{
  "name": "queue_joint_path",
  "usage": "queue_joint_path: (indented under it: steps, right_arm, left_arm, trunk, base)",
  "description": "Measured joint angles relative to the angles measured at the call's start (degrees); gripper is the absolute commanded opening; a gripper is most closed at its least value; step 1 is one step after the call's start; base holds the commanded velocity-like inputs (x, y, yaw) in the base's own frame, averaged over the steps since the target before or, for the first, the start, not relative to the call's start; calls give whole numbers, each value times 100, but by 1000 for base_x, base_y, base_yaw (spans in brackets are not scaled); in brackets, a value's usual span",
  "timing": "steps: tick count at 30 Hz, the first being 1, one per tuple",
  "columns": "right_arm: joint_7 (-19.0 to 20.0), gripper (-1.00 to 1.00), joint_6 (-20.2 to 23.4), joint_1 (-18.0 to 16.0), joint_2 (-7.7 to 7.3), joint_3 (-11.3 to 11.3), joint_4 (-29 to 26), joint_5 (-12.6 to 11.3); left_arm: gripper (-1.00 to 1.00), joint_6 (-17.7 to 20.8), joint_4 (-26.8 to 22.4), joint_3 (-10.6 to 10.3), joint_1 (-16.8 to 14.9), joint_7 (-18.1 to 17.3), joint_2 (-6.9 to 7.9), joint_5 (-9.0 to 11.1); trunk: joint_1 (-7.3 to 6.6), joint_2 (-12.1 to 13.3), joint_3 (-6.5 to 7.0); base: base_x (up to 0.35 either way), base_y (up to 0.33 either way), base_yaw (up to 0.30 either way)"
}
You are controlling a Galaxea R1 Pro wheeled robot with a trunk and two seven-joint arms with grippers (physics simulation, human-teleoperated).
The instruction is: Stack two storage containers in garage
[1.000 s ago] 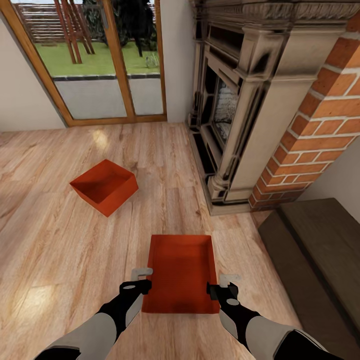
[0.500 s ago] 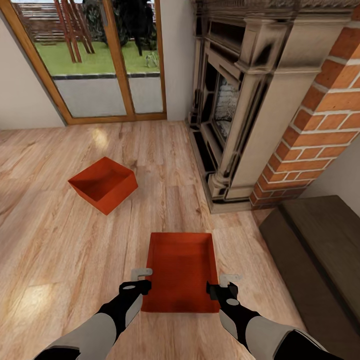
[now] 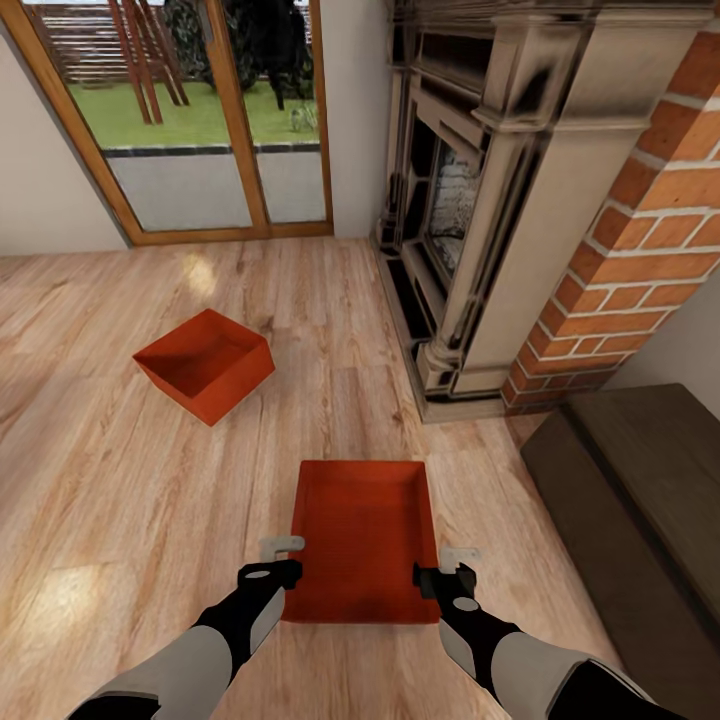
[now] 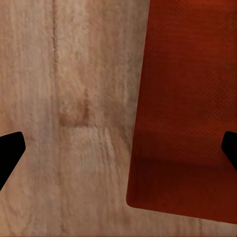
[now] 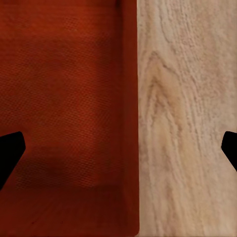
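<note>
Two orange-red storage containers sit on the living room's wood-plank floor. The near container (image 3: pixel 360 535) lies straight ahead, its long side pointing away from me. The far container (image 3: pixel 205 365) rests at an angle further off to the left. My left gripper (image 3: pixel 283 560) hovers open over the near container's left wall (image 4: pixel 140 98). That wall runs between its widely spread black fingertips (image 4: pixel 10 150). My right gripper (image 3: pixel 450 567) hovers open over the right wall (image 5: pixel 129 98) in the same way, with the ribbed bottom (image 5: pixel 64 89) showing below it.
A brick fireplace (image 3: pixel 640 250) with a carved surround (image 3: pixel 480 200) stands at the right. The long dark bench (image 3: pixel 640 490) runs along the right side beside the near container. Glass doors with a wood frame (image 3: pixel 215 120) are at the back. Open floor lies to the left.
The whole picture has crept slightly, so the camera has moved a little towards the fireplace and containers. Both grippers keep their open pose beside the near container.
</note>
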Motion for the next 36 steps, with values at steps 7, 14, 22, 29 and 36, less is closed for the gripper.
queue_joint_path:
  steps: [7, 14, 22, 29, 36]
  right_arm:
    - [0, 100, -1, 0, 0, 4, 0, 2]
    - [0, 100, 1, 0, 0, 4, 0, 3]
    - [0, 100, 3, 0, 0, 4, 0, -5]
    - [0, 100, 2, 0, 0, -3, 0, -6]
    - [0, 100, -4, 0, -7, -14, 0, -11]
  left_arm:
    - [100, -5, -8, 1, 0, 0, 0, 1]
    - [100, -6, -11, 1, 0, 0, 0, 2]
    - [100, -4, -19, 1, 0, 0, 0, 2]
    - [100, -5, -26, 1, 0, 0, 0, 2]
    - [100, -4, -57, 1, 0, 0, 0, 2]
  trunk:
    - [154, -281, -126]
    - [308, -562, -251]
    - [483, -882, -395]
    - [637, -1163, -521]
    - [791, -1444, -646]
  base:
    - [0, 0, 0]
    - [0, 0, 0]
    - [0, 0, 0]
    - [0, 0, 0]
    - [0, 0, 0]
